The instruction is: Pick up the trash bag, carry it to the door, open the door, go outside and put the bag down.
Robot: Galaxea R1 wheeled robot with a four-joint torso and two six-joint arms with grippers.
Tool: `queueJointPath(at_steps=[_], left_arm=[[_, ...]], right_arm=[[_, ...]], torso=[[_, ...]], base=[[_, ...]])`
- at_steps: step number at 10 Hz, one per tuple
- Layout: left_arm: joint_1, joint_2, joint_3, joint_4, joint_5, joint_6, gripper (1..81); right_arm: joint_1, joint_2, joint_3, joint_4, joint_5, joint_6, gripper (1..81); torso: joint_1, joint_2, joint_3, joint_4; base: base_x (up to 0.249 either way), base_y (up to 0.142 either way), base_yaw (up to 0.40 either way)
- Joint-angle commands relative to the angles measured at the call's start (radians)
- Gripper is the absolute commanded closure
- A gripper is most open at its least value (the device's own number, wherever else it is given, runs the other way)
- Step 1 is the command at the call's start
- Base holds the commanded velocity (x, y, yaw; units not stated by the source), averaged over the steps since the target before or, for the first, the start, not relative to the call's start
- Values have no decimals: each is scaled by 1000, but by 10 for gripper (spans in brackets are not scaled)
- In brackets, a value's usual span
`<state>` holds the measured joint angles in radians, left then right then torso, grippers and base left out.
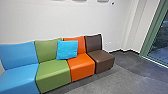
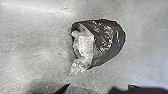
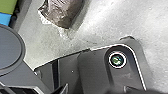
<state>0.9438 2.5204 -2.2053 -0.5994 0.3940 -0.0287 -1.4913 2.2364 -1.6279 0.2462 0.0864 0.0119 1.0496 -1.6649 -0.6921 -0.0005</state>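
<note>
The left pincer (image 2: pixel 98 86) and right pincer (image 3: pixel 96 87) have parted tips, the right over the robot's dark plate (image 3: pixel 93 68).

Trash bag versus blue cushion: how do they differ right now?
The trash bag is dark and crumpled; the blue cushion is bright and smoother. The bag is rounded, pale material showing at one end; the cushion is squarish. The bag lies on the floor; the cushion leans upright against the seat backs.

Blue, green, orange and brown seats (image 1: pixel 105 58) line a white wall (image 1: pixel 50 20) above grey floor (image 1: pixel 130 80).
</note>
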Motion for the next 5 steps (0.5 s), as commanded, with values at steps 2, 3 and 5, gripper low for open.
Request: queueJointPath(at_steps=[2,3,5], left_arm=[[-122,8,-30,-20,77,-3,10],[-122,18,-36,-19,81,-3,10],[-122,45,-36,-17,131,-2,10]], right_arm=[[16,-125,4,18,-47,2,10],[12,-140,8,22,-40,0,10],[10,-165,31,24,-25,0,10]], torso=[[84,-132,0,0],[106,-168,0,0],[150,-241,-99,0]], base=[[0,0,0],[0,0,0],[0,0,0]])
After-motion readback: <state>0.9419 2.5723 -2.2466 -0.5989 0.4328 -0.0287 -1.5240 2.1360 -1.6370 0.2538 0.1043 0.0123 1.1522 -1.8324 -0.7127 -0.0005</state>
